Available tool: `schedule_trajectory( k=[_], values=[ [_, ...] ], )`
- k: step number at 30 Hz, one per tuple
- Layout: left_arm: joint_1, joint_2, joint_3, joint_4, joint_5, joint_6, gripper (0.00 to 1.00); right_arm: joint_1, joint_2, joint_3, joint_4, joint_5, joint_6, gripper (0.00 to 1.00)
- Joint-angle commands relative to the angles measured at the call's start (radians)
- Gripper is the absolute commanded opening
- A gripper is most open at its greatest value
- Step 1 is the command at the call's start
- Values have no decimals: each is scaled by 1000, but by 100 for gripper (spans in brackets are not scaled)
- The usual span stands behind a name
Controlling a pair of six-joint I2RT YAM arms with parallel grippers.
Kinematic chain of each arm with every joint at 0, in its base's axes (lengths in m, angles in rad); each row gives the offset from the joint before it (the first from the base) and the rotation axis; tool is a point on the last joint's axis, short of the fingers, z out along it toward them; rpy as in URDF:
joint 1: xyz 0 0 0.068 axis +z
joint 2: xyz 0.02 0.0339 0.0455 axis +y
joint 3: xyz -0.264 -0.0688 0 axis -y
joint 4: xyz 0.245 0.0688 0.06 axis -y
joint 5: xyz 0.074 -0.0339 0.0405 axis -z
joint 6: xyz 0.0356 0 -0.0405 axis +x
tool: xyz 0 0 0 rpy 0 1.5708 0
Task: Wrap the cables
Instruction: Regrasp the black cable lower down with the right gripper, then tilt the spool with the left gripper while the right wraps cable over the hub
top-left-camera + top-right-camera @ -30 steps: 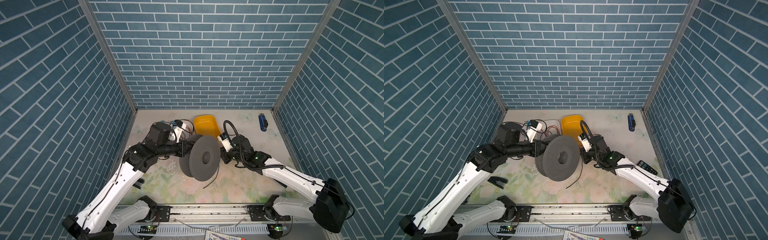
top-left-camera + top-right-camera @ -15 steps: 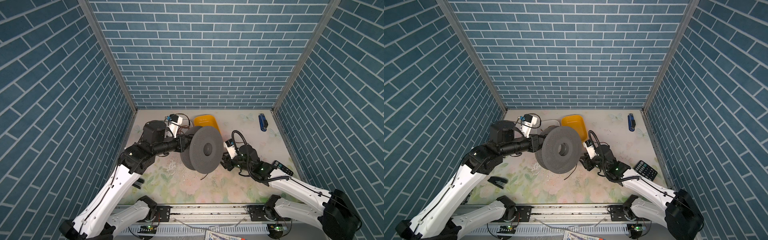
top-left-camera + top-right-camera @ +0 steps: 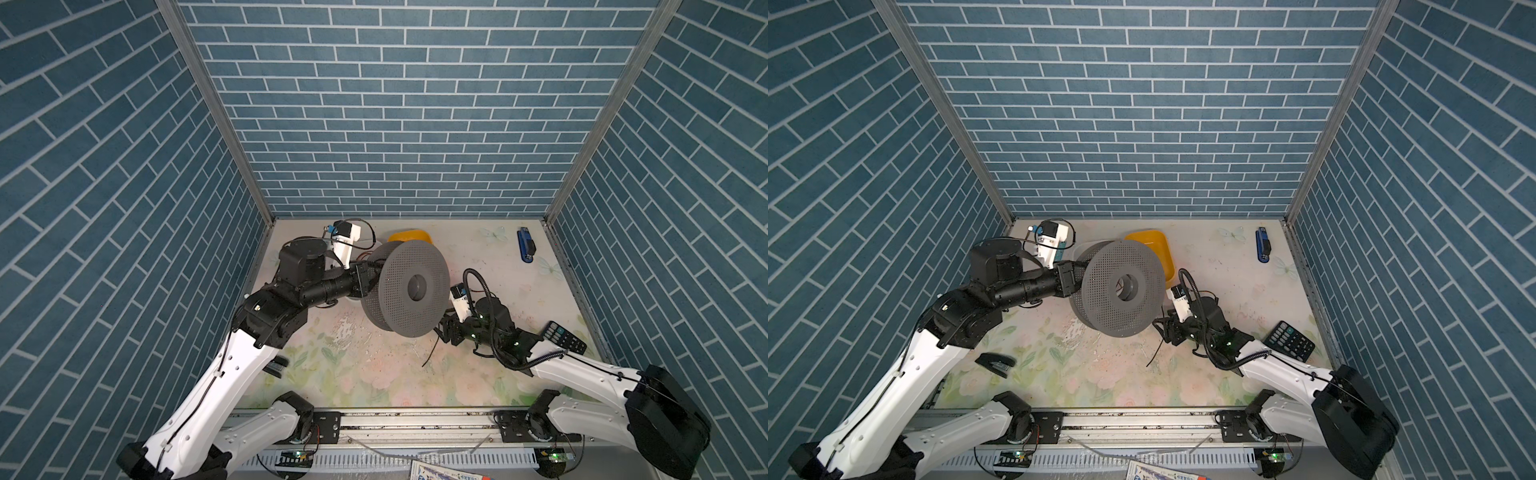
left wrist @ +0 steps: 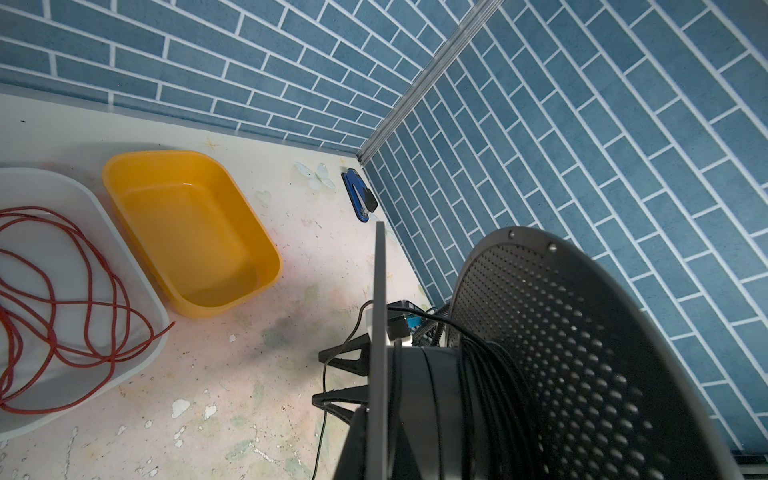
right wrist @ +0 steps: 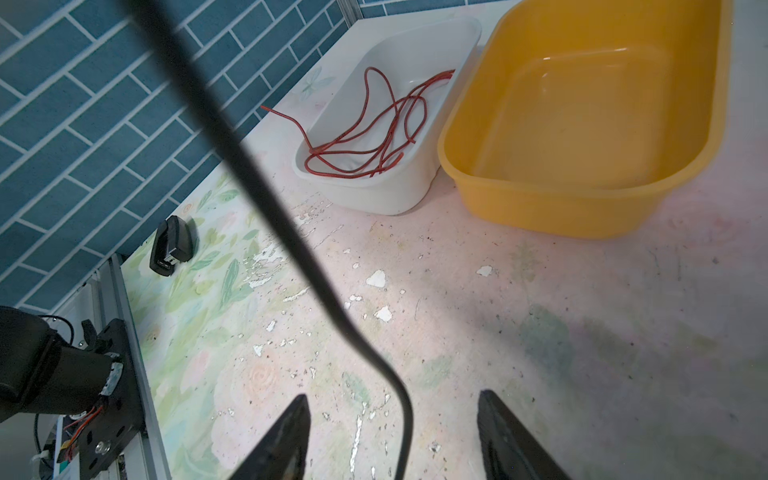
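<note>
Cable (image 5: 291, 245), slack inside the open right end effector (image 5: 392, 395), may unwind off the spool (image 3: 399, 309) clamped by the closed left end effector (image 3: 1073, 277).

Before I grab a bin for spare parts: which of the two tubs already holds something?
The white tub: a reddish-brown wire lies looped inside it. The yellow tub beside it holds nothing.

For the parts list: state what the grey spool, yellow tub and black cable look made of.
Grey spool: probably matte moulded plastic; evenly perforated flanges, no shine.
Yellow tub: glossy plastic; soft highlights, slightly translucent walls.
Black cable: likely rubber- or plastic-sheathed wire; smooth, dull, bending freely.
</note>
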Motion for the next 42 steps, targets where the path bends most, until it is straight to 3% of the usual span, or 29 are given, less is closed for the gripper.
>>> schedule_trajectory(
  k=[1,6,11,14,20,21,24,29,38,42],
  values=[
    [5,-10,33,89,19,-22,0,-4,56,-27,121,-40,56,59],
    [14,-16,33,81,4,-15,0,-1,130,-22,183,-81,88,30],
    [38,-28,17,70,-38,-15,0,3,140,-39,211,-95,124,16],
    [52,-36,10,59,-71,-16,0,12,125,-56,216,-93,133,21],
    [57,-31,10,83,-45,-32,0,12,92,-72,187,-69,125,19],
    [57,-31,10,86,-42,-33,0,13,94,-71,190,-66,125,22],
    [56,-30,13,95,-36,-39,0,12,119,-69,208,-64,134,46],
    [57,-30,17,92,-42,-33,0,18,161,-89,320,-85,206,55],
    [58,-36,16,94,-63,-27,0,98,318,-140,572,-13,345,52],
    [57,-38,2,106,-63,-30,0,144,399,-151,691,24,375,40]
  ],
)
